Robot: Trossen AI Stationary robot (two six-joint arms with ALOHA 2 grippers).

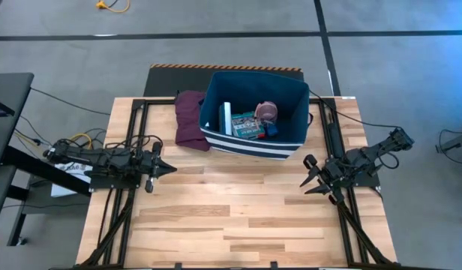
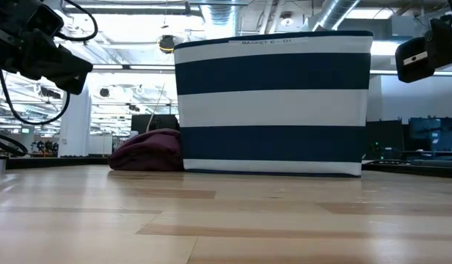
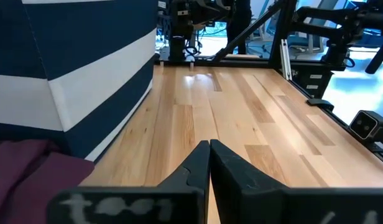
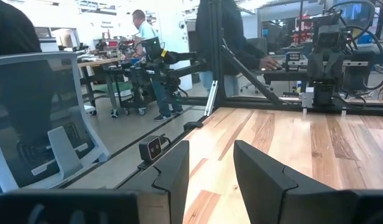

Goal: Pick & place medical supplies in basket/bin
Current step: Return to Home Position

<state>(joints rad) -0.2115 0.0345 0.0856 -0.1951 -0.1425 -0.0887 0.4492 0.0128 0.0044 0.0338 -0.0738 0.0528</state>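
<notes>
Where the bin (image 2: 274, 73) tops out, a label (image 2: 263, 42) begins "BASKET".

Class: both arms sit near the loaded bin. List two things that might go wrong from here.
The right end effector, open, sits near the striped bin; a careless swing could shove it. The left end effector, shut, sits close to the maroon cloth and might drag it.

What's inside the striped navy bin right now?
From above, the bin holds a pink round roll, a green-red flat box, a white piece and a blue block, bunched together. Anything beneath them is covered; the low view shows only its wall.
</notes>
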